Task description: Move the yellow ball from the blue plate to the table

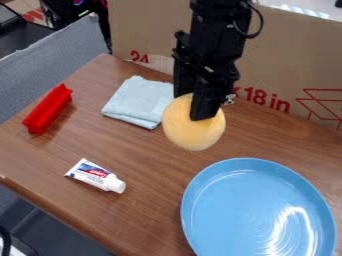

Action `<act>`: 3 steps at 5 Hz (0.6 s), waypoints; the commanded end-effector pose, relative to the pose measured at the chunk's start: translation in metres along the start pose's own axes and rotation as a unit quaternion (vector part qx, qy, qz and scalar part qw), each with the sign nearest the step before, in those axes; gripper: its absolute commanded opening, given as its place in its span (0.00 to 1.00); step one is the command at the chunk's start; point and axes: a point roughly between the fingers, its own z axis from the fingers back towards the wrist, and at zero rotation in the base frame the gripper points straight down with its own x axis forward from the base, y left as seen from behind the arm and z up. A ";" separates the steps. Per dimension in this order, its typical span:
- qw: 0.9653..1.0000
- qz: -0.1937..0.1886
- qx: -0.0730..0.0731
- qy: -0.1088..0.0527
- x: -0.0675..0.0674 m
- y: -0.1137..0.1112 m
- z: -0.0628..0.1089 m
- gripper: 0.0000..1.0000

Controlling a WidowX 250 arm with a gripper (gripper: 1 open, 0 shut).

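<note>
The black robot gripper [203,112] is clamped on the pale yellow-orange, matte, slightly egg-shaped ball [195,128], pinching its upper part so that most of the ball hangs below the fingers. The ball is in the air, clear of the large round glossy light-blue plate [257,212], which lies empty toward the lower right. Beneath and around the ball is bare brown wood-grain table [147,160].

The main risk, as I judge it, is the hold itself: the fingers catch only the top of a rounded, smooth-looking surface, so a jolt or a quick swing could let the ball slide out and fall. Dropped from this height it would probably bounce or roll, and a round thing on a flat tabletop can run to the dark edge or back against the plate rim. Released without being lowered to the wood, it may wander toward the folded pale-blue cloth [142,100] or the white toothpaste tube [98,177]. The red plastic object [47,108] at the left lies well apart and seems no obstacle.

The ball looks evenly coloured and unmarked, with a soft shading toward its underside, and shows no visible denting where the fingers press.
</note>
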 end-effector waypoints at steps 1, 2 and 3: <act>0.996 0.083 0.009 -0.010 0.000 0.027 0.007 0.00; 0.987 0.158 0.007 -0.002 -0.016 0.049 -0.006 0.00; 0.979 0.202 -0.001 0.005 -0.021 0.069 -0.017 0.00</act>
